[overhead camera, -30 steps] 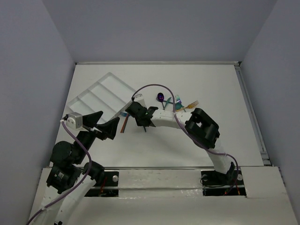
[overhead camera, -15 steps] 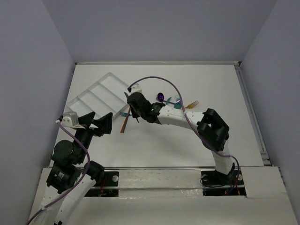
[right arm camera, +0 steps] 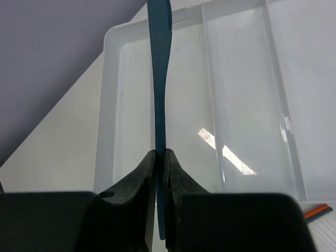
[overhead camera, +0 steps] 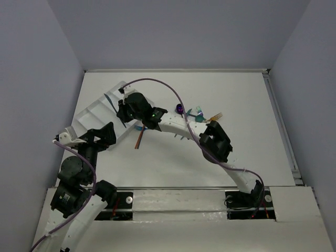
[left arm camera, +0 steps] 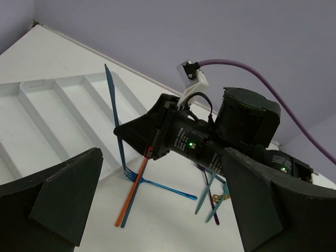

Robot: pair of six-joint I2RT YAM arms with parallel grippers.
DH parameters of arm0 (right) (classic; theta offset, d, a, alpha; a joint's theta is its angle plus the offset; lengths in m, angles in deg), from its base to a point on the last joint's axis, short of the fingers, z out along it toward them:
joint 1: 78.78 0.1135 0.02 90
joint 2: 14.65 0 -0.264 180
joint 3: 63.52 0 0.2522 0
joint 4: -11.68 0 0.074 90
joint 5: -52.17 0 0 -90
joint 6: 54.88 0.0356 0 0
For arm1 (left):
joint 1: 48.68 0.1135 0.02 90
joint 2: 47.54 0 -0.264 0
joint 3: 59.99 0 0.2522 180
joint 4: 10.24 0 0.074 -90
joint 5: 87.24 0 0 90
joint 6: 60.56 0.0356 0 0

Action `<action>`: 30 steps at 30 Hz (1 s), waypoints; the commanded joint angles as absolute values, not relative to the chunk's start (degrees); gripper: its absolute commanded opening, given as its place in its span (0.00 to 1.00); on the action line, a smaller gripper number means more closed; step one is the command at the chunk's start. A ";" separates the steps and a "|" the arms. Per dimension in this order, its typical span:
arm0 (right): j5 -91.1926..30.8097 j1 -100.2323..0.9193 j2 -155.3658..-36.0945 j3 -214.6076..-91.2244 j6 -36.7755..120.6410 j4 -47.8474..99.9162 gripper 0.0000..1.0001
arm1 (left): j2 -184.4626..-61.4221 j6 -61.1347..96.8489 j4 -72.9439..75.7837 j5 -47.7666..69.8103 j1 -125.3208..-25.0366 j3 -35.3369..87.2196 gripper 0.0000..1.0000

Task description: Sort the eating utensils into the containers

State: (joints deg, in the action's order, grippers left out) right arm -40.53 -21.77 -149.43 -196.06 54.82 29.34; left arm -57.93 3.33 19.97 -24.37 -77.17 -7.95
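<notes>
My right gripper (overhead camera: 122, 108) is shut on a blue plastic knife (right arm camera: 158, 79) and holds it over the white cutlery tray (overhead camera: 90, 113). In the right wrist view the knife sticks out from the pinched jaws (right arm camera: 159, 153), above a long compartment near the tray's left wall (right arm camera: 107, 121). The left wrist view shows the knife (left arm camera: 112, 105) standing up above the tray (left arm camera: 47, 105). My left gripper (overhead camera: 105, 137) is open and empty, near the tray's near edge. A blue fork (left arm camera: 163, 186) and an orange-brown utensil (left arm camera: 134, 189) lie crossed on the table beside the tray.
More utensils lie right of centre: a purple spoon (overhead camera: 180, 109), teal pieces (overhead camera: 198, 111) and an orange-brown fork (overhead camera: 215, 116). Teal and purple handles (left arm camera: 208, 193) show under the right arm. Walls enclose the table at the back and sides.
My right gripper has swung left from the table's middle to over the tray, carrying the blue knife. My left gripper has drawn back to the left.
</notes>
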 commanded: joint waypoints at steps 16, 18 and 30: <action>-32.74 -21.74 -165.47 -216.23 53.58 29.12 0.06 | -58.70 3.77 17.06 -22.99 -77.42 -6.68 0.99; -32.30 -21.74 -166.52 -216.94 53.84 29.48 0.12 | -58.61 3.77 16.97 -22.99 -77.42 -6.68 0.99; -32.38 -21.74 -163.89 -214.39 53.84 27.81 0.42 | -58.44 3.95 16.71 -22.55 -77.42 -6.85 0.99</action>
